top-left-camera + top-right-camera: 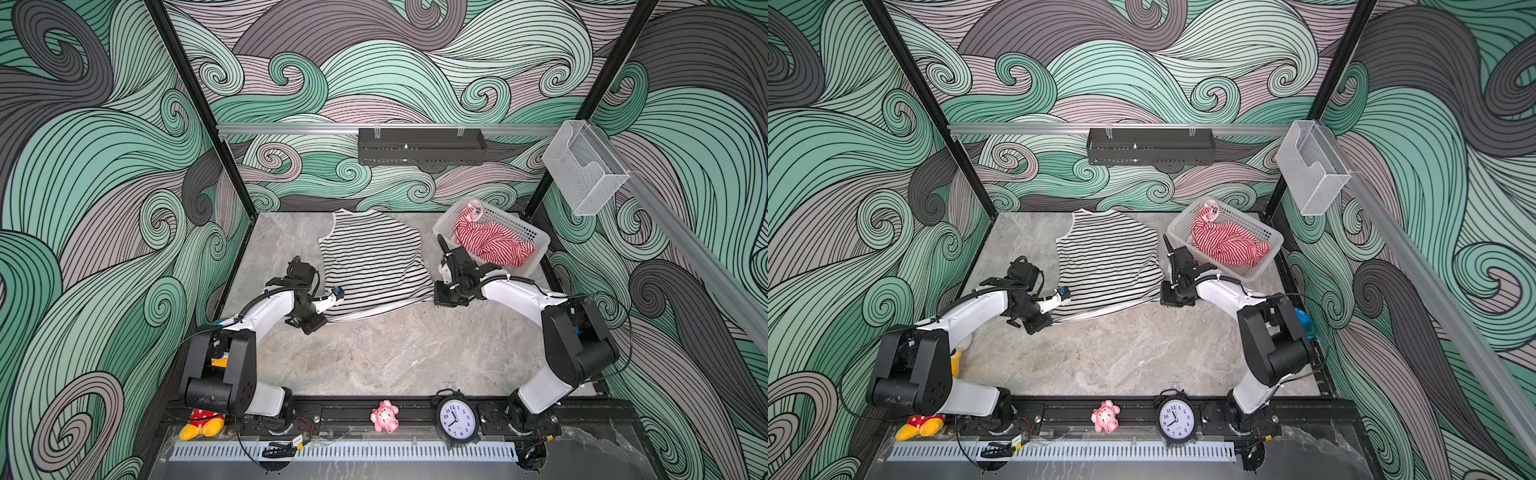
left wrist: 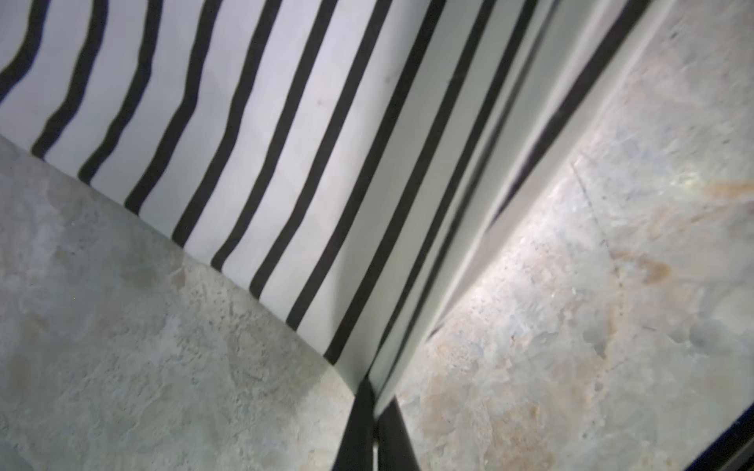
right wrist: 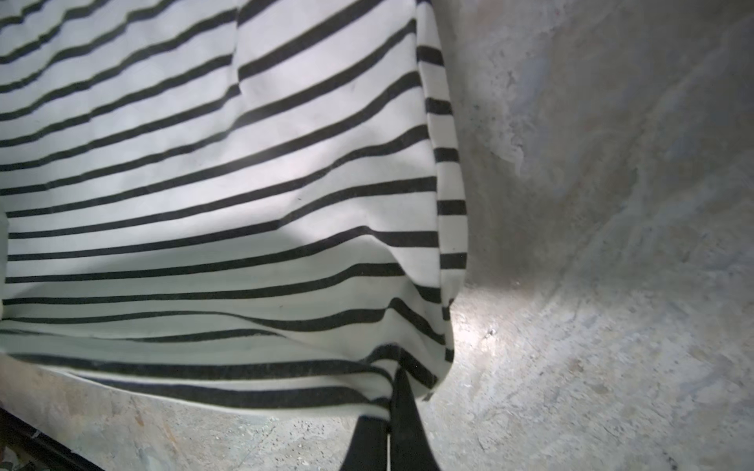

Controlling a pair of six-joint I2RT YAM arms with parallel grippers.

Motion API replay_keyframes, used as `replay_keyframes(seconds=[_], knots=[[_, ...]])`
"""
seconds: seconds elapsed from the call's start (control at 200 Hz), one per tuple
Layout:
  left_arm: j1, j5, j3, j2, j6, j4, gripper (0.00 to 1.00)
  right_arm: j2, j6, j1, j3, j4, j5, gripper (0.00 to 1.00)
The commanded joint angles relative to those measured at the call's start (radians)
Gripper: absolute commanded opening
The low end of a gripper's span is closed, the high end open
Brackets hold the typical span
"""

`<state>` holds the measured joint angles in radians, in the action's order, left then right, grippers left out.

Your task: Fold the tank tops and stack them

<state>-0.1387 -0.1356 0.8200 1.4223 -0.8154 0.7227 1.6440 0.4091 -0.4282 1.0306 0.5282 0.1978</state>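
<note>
The black-and-white tank top [image 1: 370, 257] [image 1: 1104, 257] lies spread on the marble table [image 1: 374, 357], neck toward the back wall. Its near hem is drawn nearly straight between my grippers and slightly lifted. My left gripper [image 1: 327, 319] [image 2: 370, 389] is shut on the hem's left corner, the striped cloth [image 2: 285, 142] running away from its tips. My right gripper [image 1: 436, 297] [image 3: 398, 377] is shut on the hem's right corner, cloth [image 3: 204, 183] wrapping around its fingers. The red-and-white tank top [image 1: 490, 243] [image 1: 1229, 245] sits crumpled in a white basket [image 1: 515, 218] at the back right, just behind the right arm.
On the front rail stand a black clock [image 1: 456, 419], a small pink toy [image 1: 384, 417] and a red polka-dot plush [image 1: 201, 419]. A black tray [image 1: 422, 145] hangs on the back rail. A clear holder [image 1: 586, 166] is mounted on the right rail.
</note>
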Motion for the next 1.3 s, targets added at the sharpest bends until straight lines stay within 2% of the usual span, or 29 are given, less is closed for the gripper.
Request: replay_keyframes(seconds=[0.0,0.115,0.195,0.331,0.556,0.681,0.821,0.947,1.082,1.157,1.292], knots=[[0.006,0.063,0.039,-0.076,0.000,0.055,0.00,-0.106,-0.018,-0.002,0.002,0.070,-0.046,0.00],[0.027,0.063,0.141,-0.211,0.108,0.013,0.00,-0.263,-0.038,-0.011,0.052,0.105,-0.060,0.00],[0.033,0.068,0.236,-0.296,0.180,-0.045,0.00,-0.360,-0.041,-0.019,0.154,0.149,-0.082,0.00],[0.050,0.072,0.551,-0.277,0.315,0.057,0.00,-0.438,-0.064,-0.059,0.417,0.295,-0.150,0.00],[0.054,0.037,0.838,-0.307,0.345,0.216,0.00,-0.498,-0.102,-0.138,0.670,0.453,-0.168,0.00],[0.054,0.032,0.942,-0.350,0.352,0.289,0.00,-0.564,-0.128,-0.184,0.701,0.456,-0.159,0.00],[0.054,0.028,1.032,-0.385,0.361,0.339,0.00,-0.614,-0.130,-0.184,0.706,0.459,-0.164,0.00],[0.054,0.069,1.080,-0.375,0.359,0.330,0.00,-0.578,-0.121,-0.185,0.735,0.470,-0.183,0.00],[0.058,0.118,1.058,-0.322,0.337,0.244,0.00,-0.444,-0.131,-0.184,0.850,0.517,-0.250,0.00],[0.071,0.110,1.025,-0.278,0.335,0.183,0.00,-0.348,-0.137,-0.171,0.933,0.543,-0.273,0.00],[0.127,0.044,0.960,-0.169,0.364,0.051,0.00,-0.175,-0.129,-0.095,1.045,0.540,-0.219,0.00]])
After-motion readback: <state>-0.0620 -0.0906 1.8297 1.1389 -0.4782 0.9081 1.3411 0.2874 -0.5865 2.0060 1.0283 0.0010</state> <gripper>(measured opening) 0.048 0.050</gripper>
